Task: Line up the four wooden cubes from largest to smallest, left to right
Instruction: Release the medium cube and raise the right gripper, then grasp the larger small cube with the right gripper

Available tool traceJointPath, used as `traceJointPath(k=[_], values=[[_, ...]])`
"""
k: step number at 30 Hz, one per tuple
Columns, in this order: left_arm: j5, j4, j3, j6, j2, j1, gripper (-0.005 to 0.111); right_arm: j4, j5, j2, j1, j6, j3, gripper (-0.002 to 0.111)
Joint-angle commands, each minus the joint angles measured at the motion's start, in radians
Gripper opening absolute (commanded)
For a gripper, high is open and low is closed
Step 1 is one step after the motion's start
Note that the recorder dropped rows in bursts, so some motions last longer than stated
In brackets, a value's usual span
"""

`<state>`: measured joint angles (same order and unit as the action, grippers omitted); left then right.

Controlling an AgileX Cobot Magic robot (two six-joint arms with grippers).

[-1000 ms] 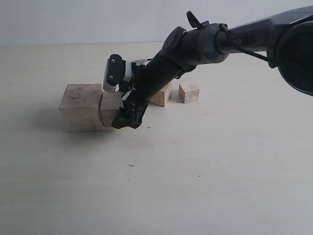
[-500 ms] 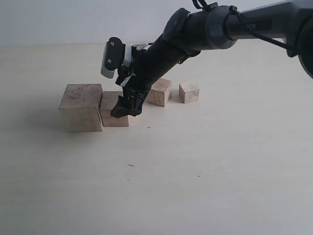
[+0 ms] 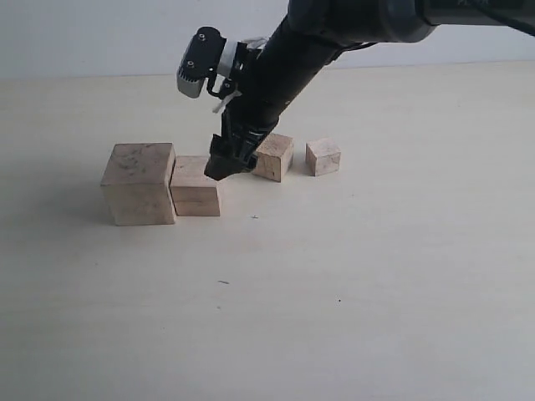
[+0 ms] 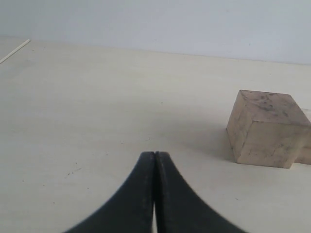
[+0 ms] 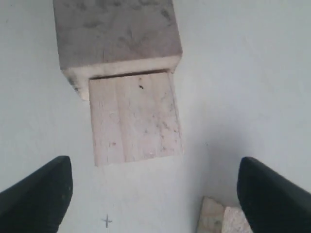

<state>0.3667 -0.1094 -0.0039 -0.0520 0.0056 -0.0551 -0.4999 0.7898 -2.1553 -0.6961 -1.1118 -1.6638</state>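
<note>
As they appear to be solid unfinished wood, the four wooden cubes should handle as stiff, light and unbreakable bodies. Their dry flat faces are unlikely to slip between gripper pads. The best hold, by this judgement, is on two opposite side faces, centred, with the jaws square to the grain.

The largest cube, speckled dark on top, stands at the left of centre in the exterior view. The second cube touches its right face, so only the front and back faces of that one are free to grip. The third cube and the smallest cube sit further right and a little higher in the frame, near each other but apart, and out of line with the first pair. The third cube looks slightly turned.

Count: four cubes, one of each size; two grippers; one table.

The right gripper hangs above the gap between the second and third cubes. Its jaws are wide apart and carry nothing. In the right wrist view the second cube lies below, between the two spread fingers.

The left gripper has its jaws pressed together on nothing. It hangs high over bare table, well apart from the largest cube.
</note>
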Motion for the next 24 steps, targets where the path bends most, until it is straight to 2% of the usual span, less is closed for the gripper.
traceJointPath(k=[1, 5, 12, 18, 24], values=[[-0.012, 0.002, 0.004, 0.005, -0.006, 0.006, 0.000, 0.170, 0.002, 0.019, 0.011, 0.134, -0.001, 0.086], [-0.012, 0.002, 0.004, 0.005, -0.006, 0.006, 0.000, 0.176, -0.018, 0.036, 0.058, 0.196, -0.001, 0.086], [-0.012, 0.002, 0.004, 0.005, -0.006, 0.006, 0.000, 0.036, -0.040, 0.034, 0.174, 0.191, 0.001, 0.086], [-0.012, 0.002, 0.004, 0.005, -0.006, 0.006, 0.000, -0.227, -0.030, 0.009, 0.215, -0.035, 0.001, 0.086], [-0.012, 0.002, 0.004, 0.005, -0.006, 0.006, 0.000, -0.222, -0.033, -0.055, 0.215, -0.048, 0.001, 0.086]])
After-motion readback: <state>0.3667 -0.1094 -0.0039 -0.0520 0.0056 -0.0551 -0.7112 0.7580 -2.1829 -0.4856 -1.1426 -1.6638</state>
